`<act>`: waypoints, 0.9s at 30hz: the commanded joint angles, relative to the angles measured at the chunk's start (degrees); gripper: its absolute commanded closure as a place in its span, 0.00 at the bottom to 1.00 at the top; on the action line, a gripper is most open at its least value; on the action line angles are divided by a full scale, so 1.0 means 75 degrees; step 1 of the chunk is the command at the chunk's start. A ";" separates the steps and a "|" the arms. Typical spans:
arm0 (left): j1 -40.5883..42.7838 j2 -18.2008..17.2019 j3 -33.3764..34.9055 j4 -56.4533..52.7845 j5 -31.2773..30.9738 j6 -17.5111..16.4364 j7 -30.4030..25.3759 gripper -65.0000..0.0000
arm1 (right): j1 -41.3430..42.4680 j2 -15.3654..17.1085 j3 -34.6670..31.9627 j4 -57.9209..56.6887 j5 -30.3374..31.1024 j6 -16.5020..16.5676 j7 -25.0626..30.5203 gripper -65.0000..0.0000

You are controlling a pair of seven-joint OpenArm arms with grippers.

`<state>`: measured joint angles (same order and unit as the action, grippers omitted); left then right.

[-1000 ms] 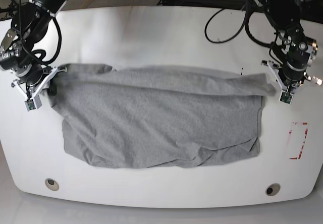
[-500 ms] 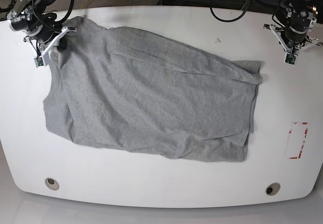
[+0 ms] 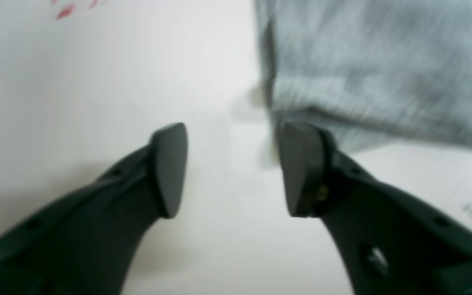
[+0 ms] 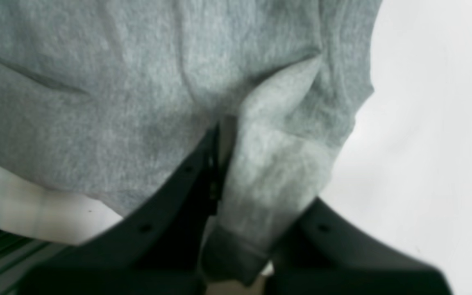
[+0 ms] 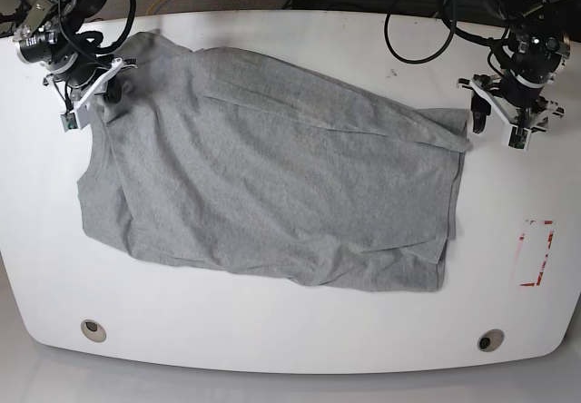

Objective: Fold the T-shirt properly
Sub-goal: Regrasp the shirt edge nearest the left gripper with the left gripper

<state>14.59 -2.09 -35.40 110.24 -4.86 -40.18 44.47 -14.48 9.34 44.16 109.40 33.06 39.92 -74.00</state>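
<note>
The grey T-shirt lies spread on the white table, plain side up and slanting from far left to near right. My right gripper is at the far left, shut on the shirt's corner. In the right wrist view a fold of cloth is pinched at that gripper and drapes over one finger. My left gripper stands open just right of the shirt's right corner. Only bare table shows between its fingers, with the shirt's edge just beyond the right one.
Red tape marks sit near the table's right edge and show faintly in the left wrist view. Two round holes lie along the front edge. Black cables trail across the back.
The shirt went from stretched between both grippers to lying slanted, its right end free. Since half a second ago my left gripper moved in toward the shirt's right corner and opened. The right gripper kept its hold.
</note>
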 commanded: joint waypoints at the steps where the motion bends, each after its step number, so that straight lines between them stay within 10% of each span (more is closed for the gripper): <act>1: -0.0240 -0.0091 -0.0022 -0.0239 -0.0319 0.0025 0.0172 0.45 | 0.0049 0.0108 0.0037 0.0117 0.0076 0.0010 0.0085 1.00; 27: -0.1646 -0.0067 0.0529 -0.2009 -0.0600 0.0025 0.0653 0.45 | 0.0401 0.0085 0.0025 0.0106 0.0076 0.0010 0.0038 1.00</act>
<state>2.96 -2.22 -31.90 94.32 -8.47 -39.97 50.30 -11.64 9.19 44.16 109.34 33.06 39.90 -74.63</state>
